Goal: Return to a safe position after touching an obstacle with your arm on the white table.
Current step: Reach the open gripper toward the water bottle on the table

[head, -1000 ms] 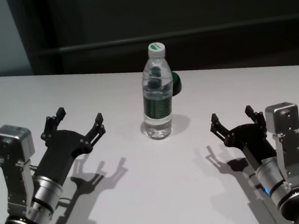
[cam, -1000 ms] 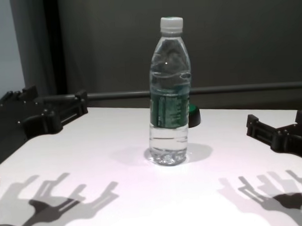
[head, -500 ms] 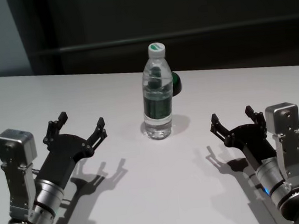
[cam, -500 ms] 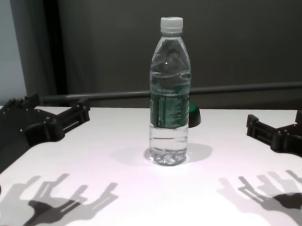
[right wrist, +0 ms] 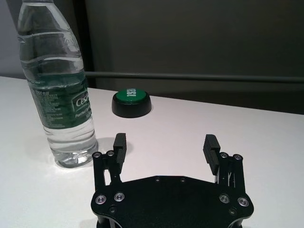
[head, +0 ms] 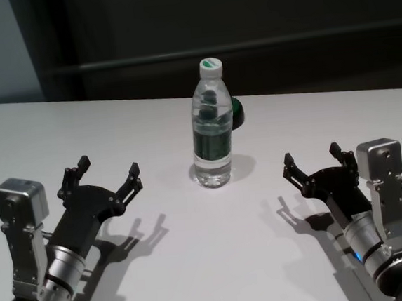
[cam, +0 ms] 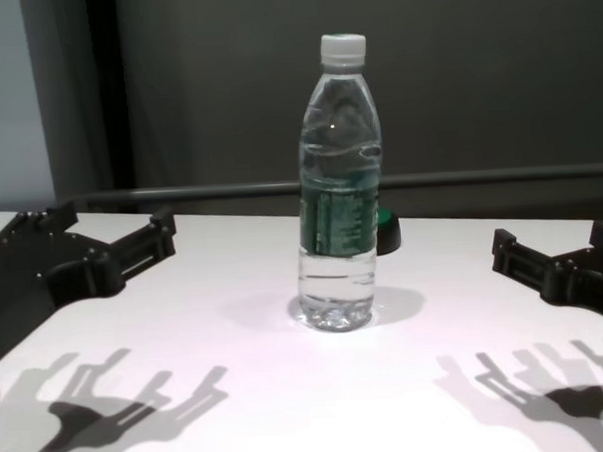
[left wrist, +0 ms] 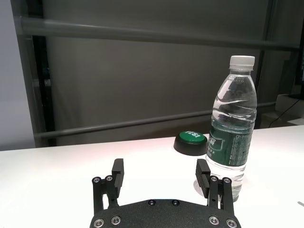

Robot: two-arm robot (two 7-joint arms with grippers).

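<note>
The clear water bottle with a white cap and dark green label stands upright in the middle of the white table. It also shows in the chest view and in both wrist views. My left gripper is open and empty, near and to the left of the bottle, well apart from it. It shows in the chest view and the left wrist view. My right gripper is open and empty, near and to the right of the bottle, and shows in its wrist view.
A small black-based button with a green top sits just behind the bottle, toward the right. A dark wall with a horizontal rail runs behind the table's far edge. Both arms cast shadows on the table.
My left gripper has drawn back a little toward the table's near edge, away from the bottle. The right arm and the bottle have not moved.
</note>
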